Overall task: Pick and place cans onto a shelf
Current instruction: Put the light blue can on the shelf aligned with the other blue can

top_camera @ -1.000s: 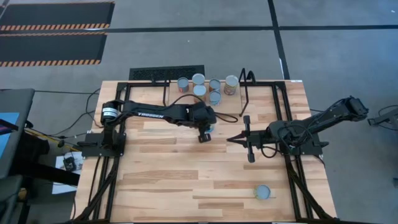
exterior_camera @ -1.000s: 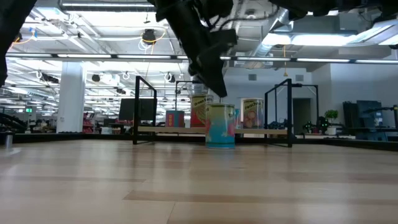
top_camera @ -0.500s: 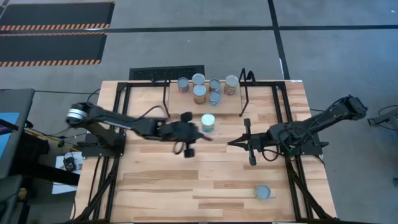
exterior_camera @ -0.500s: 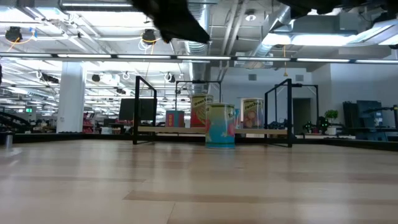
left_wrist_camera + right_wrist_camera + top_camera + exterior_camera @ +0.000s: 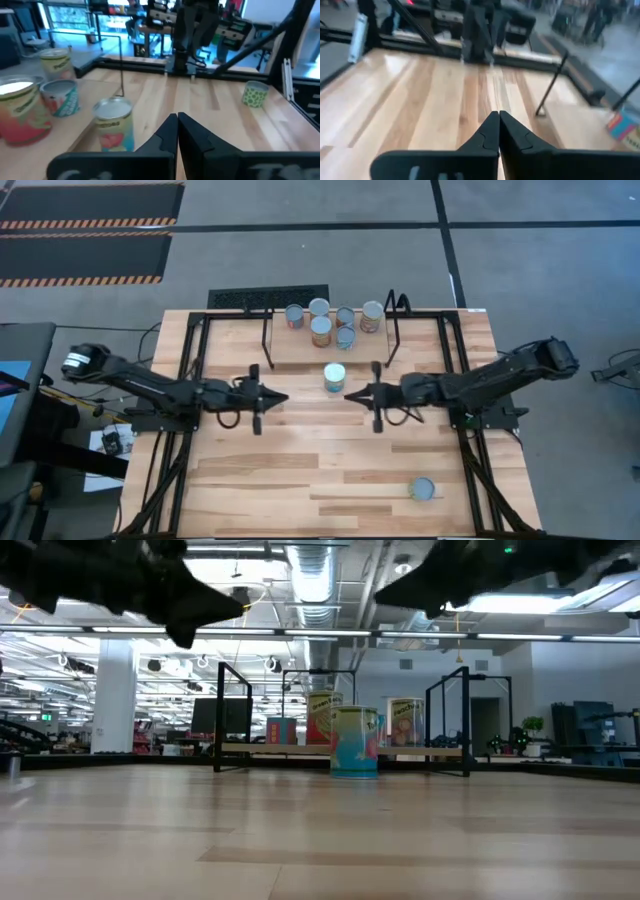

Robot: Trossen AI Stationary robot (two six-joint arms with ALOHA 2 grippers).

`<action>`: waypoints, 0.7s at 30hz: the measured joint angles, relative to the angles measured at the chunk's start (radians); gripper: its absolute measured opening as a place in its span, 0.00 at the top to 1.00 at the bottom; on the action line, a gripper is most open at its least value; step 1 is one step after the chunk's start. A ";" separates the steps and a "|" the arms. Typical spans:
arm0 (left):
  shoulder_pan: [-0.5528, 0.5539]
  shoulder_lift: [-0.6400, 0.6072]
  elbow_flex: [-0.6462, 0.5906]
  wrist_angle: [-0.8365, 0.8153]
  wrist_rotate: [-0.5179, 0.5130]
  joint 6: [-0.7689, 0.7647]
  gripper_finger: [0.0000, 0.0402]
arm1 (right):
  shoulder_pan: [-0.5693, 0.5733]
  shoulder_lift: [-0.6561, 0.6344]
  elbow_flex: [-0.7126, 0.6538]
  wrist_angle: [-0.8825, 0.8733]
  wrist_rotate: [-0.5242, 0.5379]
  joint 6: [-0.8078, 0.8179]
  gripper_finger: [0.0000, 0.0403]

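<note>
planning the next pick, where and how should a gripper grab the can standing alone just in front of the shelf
Grip the lone can across its round side wall, about mid-height. It stands upright on the table, so its curved sides are free. The right gripper probably suits best, coming from the open table side, since the shelf and its cans block the far side. The left gripper is farther away.

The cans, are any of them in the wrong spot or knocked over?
None looks knocked over. Six cans stand on the shelf. Two are off it: one can upright on the table just in front, and another alone near the table's front right. Both arms hover with fingers closed.
</note>
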 joint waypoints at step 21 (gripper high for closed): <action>0.020 -0.064 -0.116 0.098 0.007 0.012 1.00 | -0.181 0.394 0.449 -0.678 0.034 -0.115 0.56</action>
